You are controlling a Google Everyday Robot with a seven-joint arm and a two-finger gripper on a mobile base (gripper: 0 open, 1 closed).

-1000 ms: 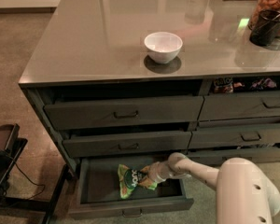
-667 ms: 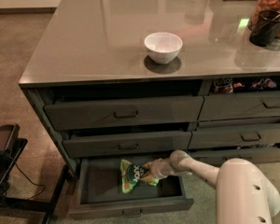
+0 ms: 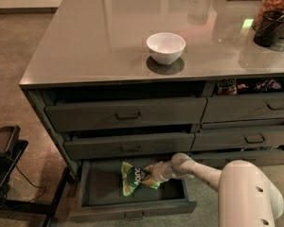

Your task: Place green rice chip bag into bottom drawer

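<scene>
The green rice chip bag (image 3: 135, 178) lies inside the open bottom drawer (image 3: 104, 186), toward the middle of its floor, its dark round logo facing up. My gripper (image 3: 155, 172) reaches into the drawer from the right at the end of the white arm (image 3: 203, 171) and sits against the bag's right edge. The bag rests low, at about floor level of the drawer. The drawer's small metal pull handle (image 3: 134, 216) shows at the front's middle.
A white bowl (image 3: 165, 47) stands on the grey counter (image 3: 85, 41). A jar of snacks (image 3: 274, 13) and a dark cup stand at the back right. Two upper drawers (image 3: 128, 113) are slightly ajar above the open one. A black stand (image 3: 4, 164) is on the floor at left.
The bag and my gripper have shifted a little to the right and deeper within the drawer. The bag lies about as low and flat as before.
</scene>
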